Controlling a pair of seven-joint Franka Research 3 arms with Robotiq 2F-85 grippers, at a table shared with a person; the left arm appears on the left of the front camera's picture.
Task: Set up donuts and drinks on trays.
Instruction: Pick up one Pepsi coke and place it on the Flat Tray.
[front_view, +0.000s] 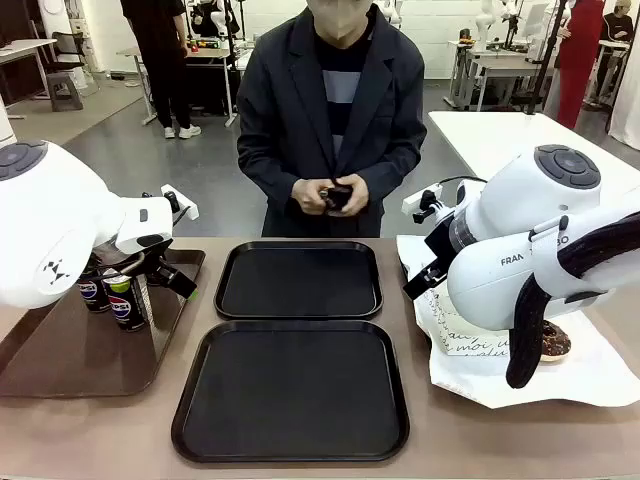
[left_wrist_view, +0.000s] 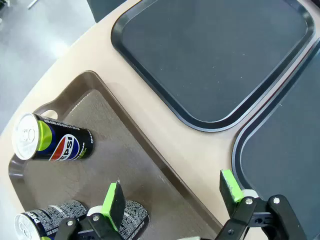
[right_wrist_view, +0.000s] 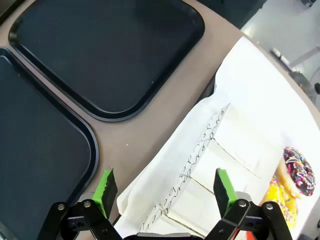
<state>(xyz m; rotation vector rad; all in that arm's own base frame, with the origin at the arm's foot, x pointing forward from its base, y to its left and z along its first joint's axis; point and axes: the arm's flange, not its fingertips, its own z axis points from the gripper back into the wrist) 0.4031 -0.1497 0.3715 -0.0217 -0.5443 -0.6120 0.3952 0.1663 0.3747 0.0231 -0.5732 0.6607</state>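
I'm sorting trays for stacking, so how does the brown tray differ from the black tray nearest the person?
The brown tray is rectangular with a cut-out handle; the far black tray is square with none. The brown tray carries three Pepsi cans; the far black tray holds nothing. Both have raised rims and rounded corners.

Cans (front_view: 122, 300) L — trays (front_view: 298, 283) mid — donuts (front_view: 556, 342) R
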